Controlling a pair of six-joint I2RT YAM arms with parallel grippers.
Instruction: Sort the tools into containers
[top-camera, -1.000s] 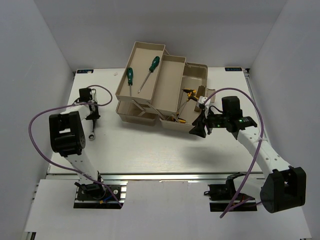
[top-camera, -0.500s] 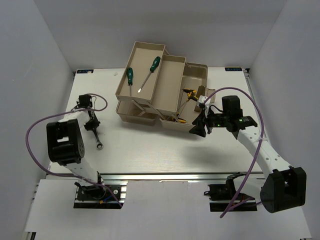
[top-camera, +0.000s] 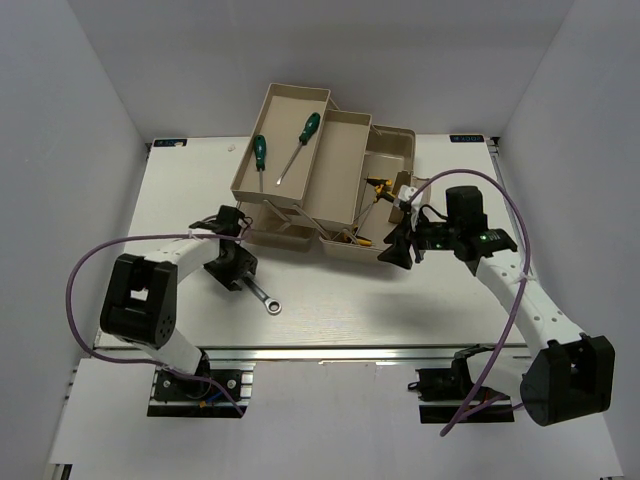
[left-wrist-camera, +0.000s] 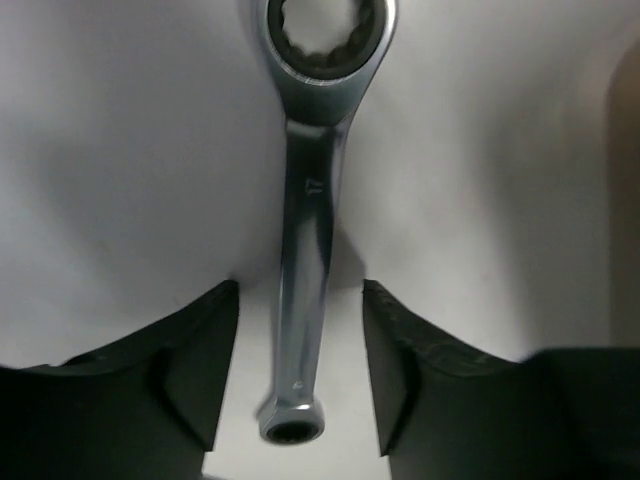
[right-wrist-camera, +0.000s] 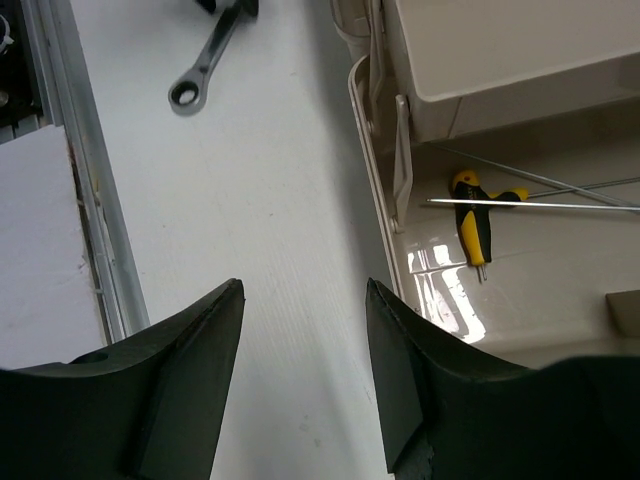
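Note:
The silver combination wrench (top-camera: 262, 295) lies in front of the beige toolbox (top-camera: 395, 145), ring end toward the near edge. My left gripper (top-camera: 243, 275) is open around its shank (left-wrist-camera: 305, 230), with a gap on each side. Two green-handled screwdrivers (top-camera: 260, 152) rest in the top-left tray (top-camera: 290, 100). Yellow-and-black hex keys (top-camera: 372, 190) lie in the toolbox's lower compartment, one hex key (right-wrist-camera: 475, 215) showing in the right wrist view. My right gripper (top-camera: 395, 250) hangs open and empty beside the toolbox's front right edge (right-wrist-camera: 375, 160), and the wrench (right-wrist-camera: 205, 65) shows far off in that view.
An aluminium rail (top-camera: 320, 352) runs along the table's near edge, also the rail (right-wrist-camera: 70, 200) in the right wrist view. White walls close the left, back and right. Purple cables loop off both arms. A lower tray (top-camera: 270, 232) juts out just behind the left gripper.
My left gripper swung from the table's far left toward the toolbox front, and the wrench came along with it, turning to point down-right. The right gripper shifted slightly toward the toolbox.

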